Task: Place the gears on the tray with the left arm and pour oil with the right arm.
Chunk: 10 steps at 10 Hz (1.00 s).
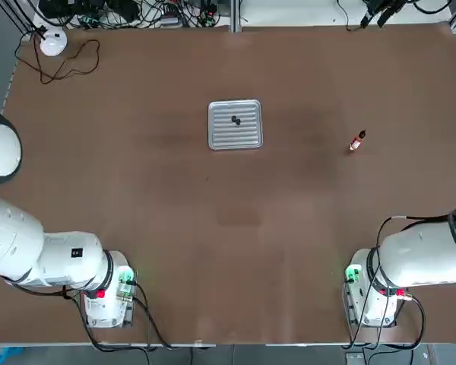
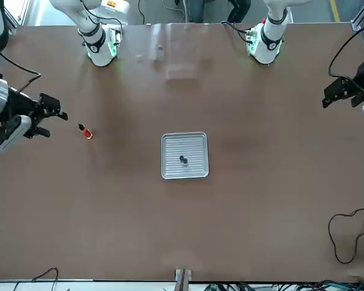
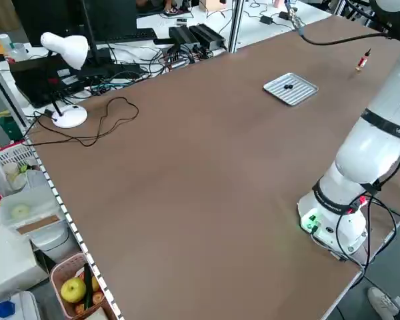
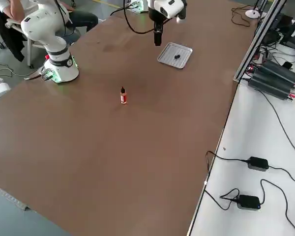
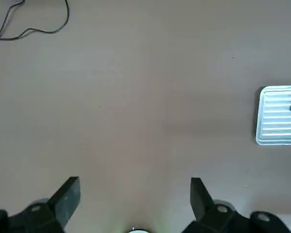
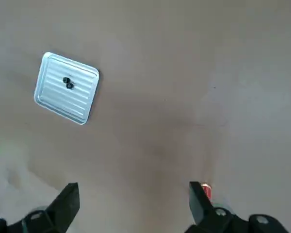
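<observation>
Right fingers [image 6: 63, 208] stand open, the oil bottle [image 6: 206, 191] near them.

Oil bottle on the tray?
No, the oil bottle stands apart on the bare tabletop, to the right of the tray, which bears only the gears.
</observation>
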{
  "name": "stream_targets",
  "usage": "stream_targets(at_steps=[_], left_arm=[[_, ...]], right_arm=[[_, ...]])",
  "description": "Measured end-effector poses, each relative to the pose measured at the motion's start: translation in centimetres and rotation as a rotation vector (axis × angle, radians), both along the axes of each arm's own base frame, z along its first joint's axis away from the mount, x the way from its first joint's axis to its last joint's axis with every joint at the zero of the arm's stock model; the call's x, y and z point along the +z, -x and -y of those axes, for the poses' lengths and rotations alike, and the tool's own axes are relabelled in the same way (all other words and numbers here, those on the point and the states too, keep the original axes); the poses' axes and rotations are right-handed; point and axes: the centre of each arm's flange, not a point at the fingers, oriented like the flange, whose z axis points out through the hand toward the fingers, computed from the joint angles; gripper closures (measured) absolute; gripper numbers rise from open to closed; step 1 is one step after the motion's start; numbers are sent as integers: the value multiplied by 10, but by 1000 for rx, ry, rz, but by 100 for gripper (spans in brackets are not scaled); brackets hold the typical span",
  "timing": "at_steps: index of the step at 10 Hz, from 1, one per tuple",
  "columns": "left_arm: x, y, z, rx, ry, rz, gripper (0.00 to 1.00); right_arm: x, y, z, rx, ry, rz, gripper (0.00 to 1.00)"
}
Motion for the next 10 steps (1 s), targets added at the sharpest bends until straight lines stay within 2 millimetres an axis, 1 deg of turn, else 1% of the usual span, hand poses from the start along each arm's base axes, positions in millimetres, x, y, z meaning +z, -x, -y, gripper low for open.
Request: stream_targets(at_steps=[2,3,5,6,8,10], left_arm=[[3,1,1,-5,0,5,0],[3,2,2,-11,0,6,0],[3,2,5,-18,1,6,0],[3,2,5,-18,1,7,0],[3,2,5,-18,1,7,0],[4,2,5,-18,1,7,0]], right_arm=[[19,0,0,-76,43,-4,0],[33,-1,1,-104,61,16,0],[68,3,4,-159,106,32,0],[76,5,3,-209,115,20,0],[73,11,6,-279,177,-43,0],[75,16,16,-312,240,-60,0]])
